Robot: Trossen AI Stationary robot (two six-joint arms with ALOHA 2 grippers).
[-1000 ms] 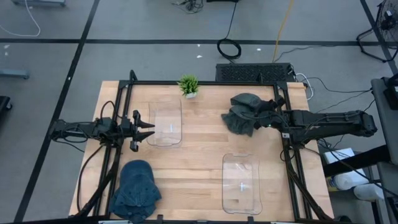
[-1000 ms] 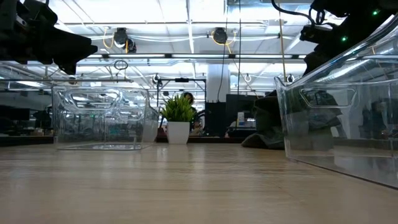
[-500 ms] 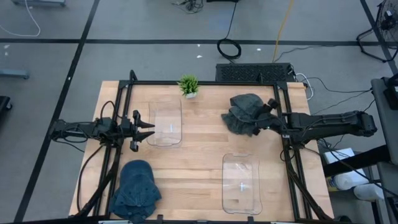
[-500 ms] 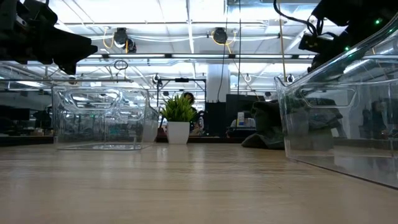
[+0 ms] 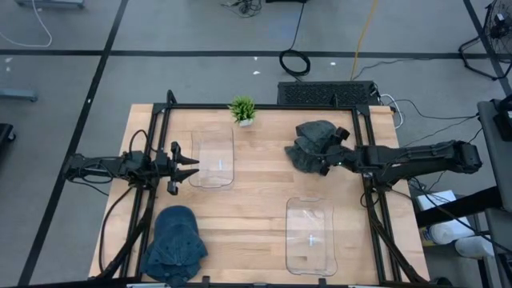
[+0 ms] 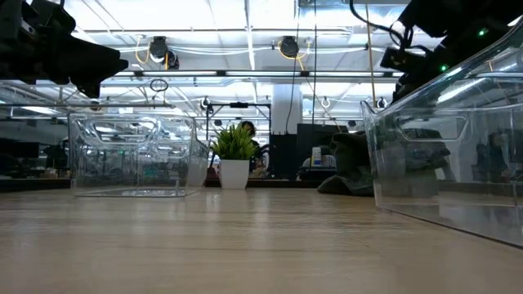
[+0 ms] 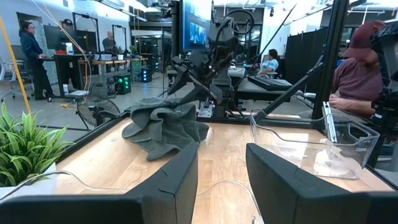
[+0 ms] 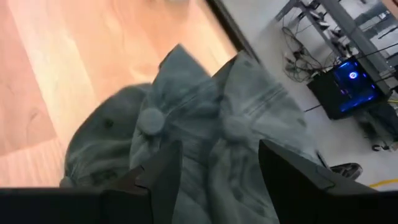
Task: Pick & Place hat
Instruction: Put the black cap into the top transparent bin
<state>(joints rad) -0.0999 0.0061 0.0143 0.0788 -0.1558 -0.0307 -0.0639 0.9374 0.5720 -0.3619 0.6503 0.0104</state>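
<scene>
A pile of dark grey hats (image 5: 308,142) lies on the table at the far right, and in the right wrist view the hats (image 8: 205,106) show two round top buttons. My right gripper (image 5: 326,158) hovers open over the pile's near right side, tipped downward, with its fingers (image 8: 163,171) standing apart above the cloth. A blue hat (image 5: 174,244) lies crown up at the near left corner. My left gripper (image 5: 192,166) waits open and level at the table's left, pointing across toward the hats (image 7: 165,127).
One clear plastic bin (image 5: 213,158) stands just in front of my left gripper, another (image 5: 310,234) at the near right. A small potted plant (image 5: 242,110) sits at the far edge. A black frame (image 5: 264,106) runs around the table. People show in the room beyond.
My right gripper has moved toward the table's left and down over the grey hat pile, tipping its fingers downward and rolling at the wrist. The hats have stayed where they were.
</scene>
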